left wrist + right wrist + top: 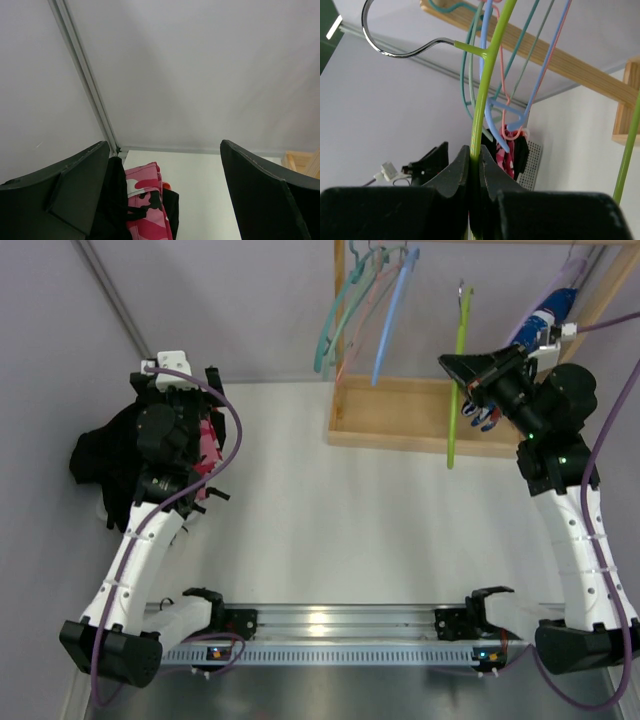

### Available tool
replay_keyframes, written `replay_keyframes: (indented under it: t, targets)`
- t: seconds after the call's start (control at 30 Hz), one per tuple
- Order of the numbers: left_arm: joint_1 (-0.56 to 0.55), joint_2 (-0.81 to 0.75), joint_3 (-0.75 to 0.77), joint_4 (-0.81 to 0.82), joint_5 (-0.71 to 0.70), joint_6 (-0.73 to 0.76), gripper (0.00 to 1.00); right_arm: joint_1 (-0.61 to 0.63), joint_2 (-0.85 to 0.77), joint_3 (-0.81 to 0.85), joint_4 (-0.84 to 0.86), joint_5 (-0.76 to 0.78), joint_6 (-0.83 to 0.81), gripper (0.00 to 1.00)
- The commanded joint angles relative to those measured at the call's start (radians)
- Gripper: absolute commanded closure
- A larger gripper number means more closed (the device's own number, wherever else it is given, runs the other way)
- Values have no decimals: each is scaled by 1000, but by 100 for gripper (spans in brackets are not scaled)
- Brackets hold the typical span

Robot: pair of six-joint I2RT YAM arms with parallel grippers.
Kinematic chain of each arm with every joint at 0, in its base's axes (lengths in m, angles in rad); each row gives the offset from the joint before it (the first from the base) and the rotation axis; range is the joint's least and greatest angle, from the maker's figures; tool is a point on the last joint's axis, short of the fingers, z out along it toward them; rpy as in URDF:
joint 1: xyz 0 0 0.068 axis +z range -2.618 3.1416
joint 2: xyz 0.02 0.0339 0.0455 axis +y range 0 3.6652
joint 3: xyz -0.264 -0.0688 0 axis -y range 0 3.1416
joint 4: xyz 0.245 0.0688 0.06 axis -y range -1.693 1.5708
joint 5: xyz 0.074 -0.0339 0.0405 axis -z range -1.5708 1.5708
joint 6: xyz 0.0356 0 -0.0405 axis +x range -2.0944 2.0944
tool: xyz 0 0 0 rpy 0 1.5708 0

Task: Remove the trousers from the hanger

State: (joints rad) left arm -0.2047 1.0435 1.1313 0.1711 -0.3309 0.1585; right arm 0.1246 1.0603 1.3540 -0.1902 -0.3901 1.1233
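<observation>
**Right claw** (474, 150): pressed together, pinching the rod of the thin lime-green plastic hanger (487, 70) below its chrome hook. The hook appears clear of the rail. The hanger hangs just in front of the light wooden rack (400, 425) at far right.

**Left claw** (163, 145): spread wide and gripping nothing, at the far left of the pale surface (330, 530).

**Trousers:** the pink-red camouflage cloth trousers (145, 200) and the plain black cloth trousers (100, 455) lie heaped together beneath the left claw, off any hanger. The blue-and-white patterned cloth trousers (483, 418) hang behind the right claw, on a separate lilac hanger.

**Assessment:** 2 of 3 garments appear done and 1 is outstanding.

**Recommendation:**
- Keep the right pinch firm and the hanger level.
- Hang the empty green hanger back on the rail with the right claw.

**Risks:** the thin rod may twist in the pinch, or the hanger may snag the coloured hangers (385, 310) on the rail.
</observation>
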Motion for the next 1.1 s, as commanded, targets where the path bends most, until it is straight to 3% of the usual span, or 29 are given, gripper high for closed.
replay_keyframes:
  t: [0.0, 0.2, 0.5, 1.07]
  targets:
    - [-15, 10, 30, 11, -17, -19, 1, 47, 100, 175, -29, 135, -13, 100]
    - [-22, -10, 28, 2, -25, -19, 1, 63, 288, 432, -69, 203, 9, 100]
    - [-24, -22, 12, -27, -27, -28, 1, 89, 455, 657, -54, 316, -49, 100]
    - [-24, -39, -11, -67, -31, -30, 1, 132, 650, 751, 66, 304, -83, 100]
